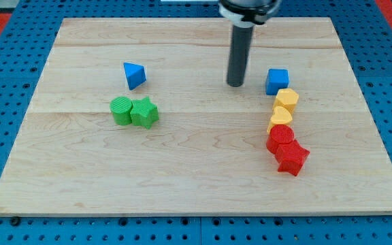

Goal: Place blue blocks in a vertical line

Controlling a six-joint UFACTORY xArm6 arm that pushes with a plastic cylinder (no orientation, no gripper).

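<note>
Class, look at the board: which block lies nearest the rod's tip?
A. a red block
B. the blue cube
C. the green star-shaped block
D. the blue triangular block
B: my tip stands just to the view's left of the blue cube, apart from it, while the blue triangular block lies far off to the view's left.

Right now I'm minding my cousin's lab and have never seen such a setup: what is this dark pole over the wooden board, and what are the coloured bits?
The dark pole is a robot arm's pushing rod. It grips nothing; my tip slides along the wooden board and nudges blocks. There is only this one camera view, looking down at the board. Left of the tip lies a blue triangular block; just right of it, not touching, a blue cube. Below the cube runs a touching chain: two yellow blocks, then two red blocks. At the left, a green round block touches a green star-like block. Nothing is held.
</note>
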